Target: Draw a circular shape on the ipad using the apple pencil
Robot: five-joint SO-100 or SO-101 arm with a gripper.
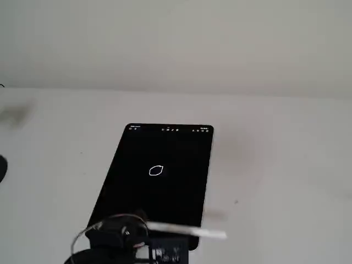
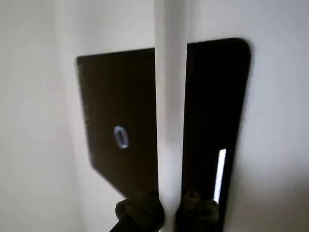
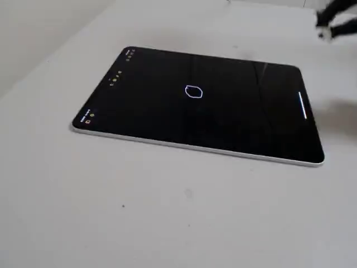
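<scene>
Reading the scene: we take the tablet as landmark for every line below.
Tablet: the tablet (image 1: 165,192) lies flat on the white table (image 1: 286,165), screen dark, icon row along the short side far from the arm in a fixed view.
Drawn shape: a small closed white oval (image 1: 157,171) sits near the middle of the tablet; we judge the drawing step complete.
Stylus: the white stylus (image 1: 187,230) lies roughly level over the tablet's near short side, one end past its edge; in the wrist view it runs up the middle of the frame, clear of the oval.
Gripper: the gripper (image 2: 169,210) is clenched on the stylus, fingers (image 2: 140,210) pressing at its lower end.
Handling: we judge the stylus light, rigid and smooth, liable to slip or twist; hold it on the barrel, not the tip.
Caution: the tablet's glass is hard but can scratch; keep tip pressure low.
</scene>
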